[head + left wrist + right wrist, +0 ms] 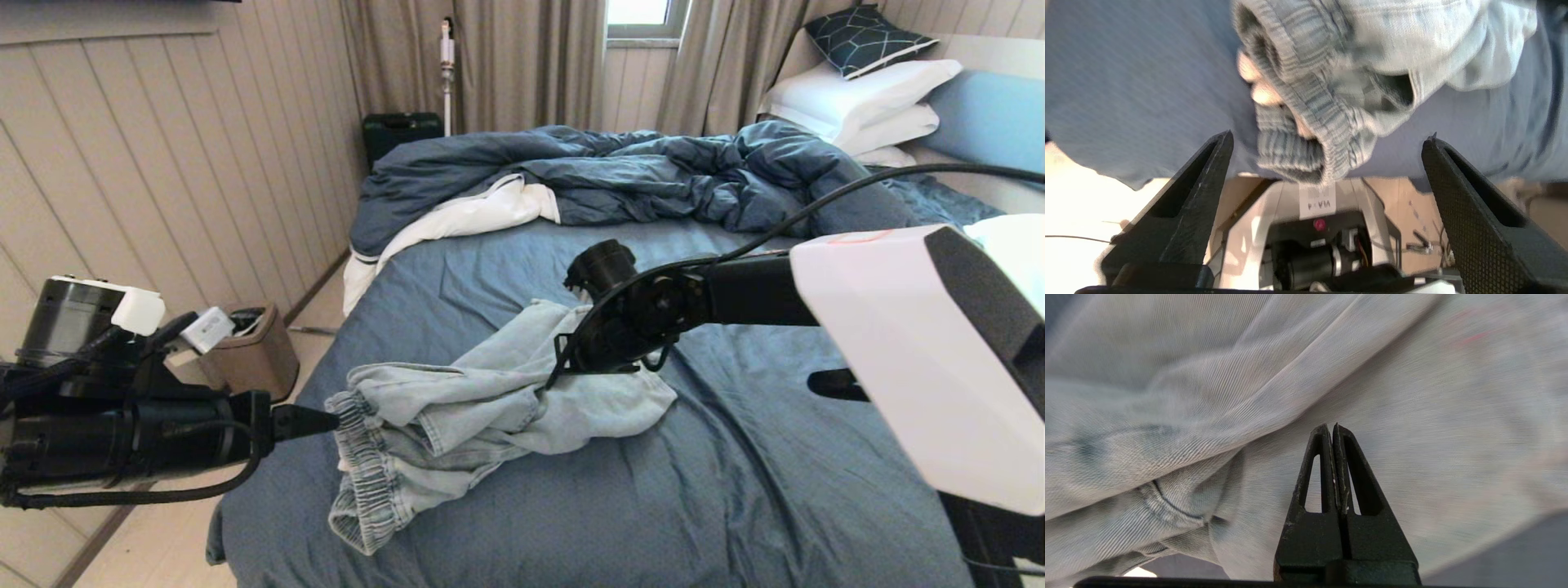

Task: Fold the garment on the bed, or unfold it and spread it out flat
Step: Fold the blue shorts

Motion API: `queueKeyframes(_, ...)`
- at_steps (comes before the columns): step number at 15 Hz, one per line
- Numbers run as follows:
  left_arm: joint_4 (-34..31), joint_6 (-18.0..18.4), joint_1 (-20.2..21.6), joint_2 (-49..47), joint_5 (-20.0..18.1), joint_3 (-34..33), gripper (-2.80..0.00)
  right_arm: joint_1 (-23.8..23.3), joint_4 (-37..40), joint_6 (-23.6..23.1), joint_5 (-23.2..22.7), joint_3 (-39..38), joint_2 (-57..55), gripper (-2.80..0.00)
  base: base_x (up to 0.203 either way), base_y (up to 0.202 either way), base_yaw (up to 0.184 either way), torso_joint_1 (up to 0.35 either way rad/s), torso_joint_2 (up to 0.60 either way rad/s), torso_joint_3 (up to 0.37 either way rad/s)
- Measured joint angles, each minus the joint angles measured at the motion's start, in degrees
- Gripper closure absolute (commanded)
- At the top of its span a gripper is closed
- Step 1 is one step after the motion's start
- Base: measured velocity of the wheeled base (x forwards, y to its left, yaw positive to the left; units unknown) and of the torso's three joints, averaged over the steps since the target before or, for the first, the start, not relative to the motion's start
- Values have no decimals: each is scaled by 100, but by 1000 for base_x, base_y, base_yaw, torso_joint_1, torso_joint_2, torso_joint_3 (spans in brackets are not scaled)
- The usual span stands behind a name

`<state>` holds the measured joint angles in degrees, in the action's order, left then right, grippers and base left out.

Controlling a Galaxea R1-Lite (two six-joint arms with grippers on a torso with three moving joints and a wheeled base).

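The pale blue denim shorts lie crumpled on the near left part of the bed, gathered waistband towards the bed's left edge. My left gripper reaches in from the left and stands open at the waistband; the bunched elastic sits just beyond its two wide-apart fingertips, nothing clamped. My right gripper is down on the shorts' far right part. In the right wrist view its fingers are pressed together against the denim, with no cloth showing between them.
A rumpled dark blue duvet with white lining fills the far half of the bed. White pillows and a patterned cushion sit at the far right. A brown bin stands on the floor left of the bed.
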<state>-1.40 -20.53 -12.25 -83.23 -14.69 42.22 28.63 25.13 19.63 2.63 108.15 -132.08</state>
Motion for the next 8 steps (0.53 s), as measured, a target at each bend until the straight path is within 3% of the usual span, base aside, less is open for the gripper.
queueKeyframes(4, -22, 27, 348, 95, 2, 204, 0, 282, 41, -1, 0, 183, -285, 0, 0, 0, 0, 0, 0, 0)
queueKeyframes(8, -17, 24, 402, 150, -14, 193, 0, 326, -253, -11, 26, 388, -513, 0, 0, 0, 0, 0, 0, 0)
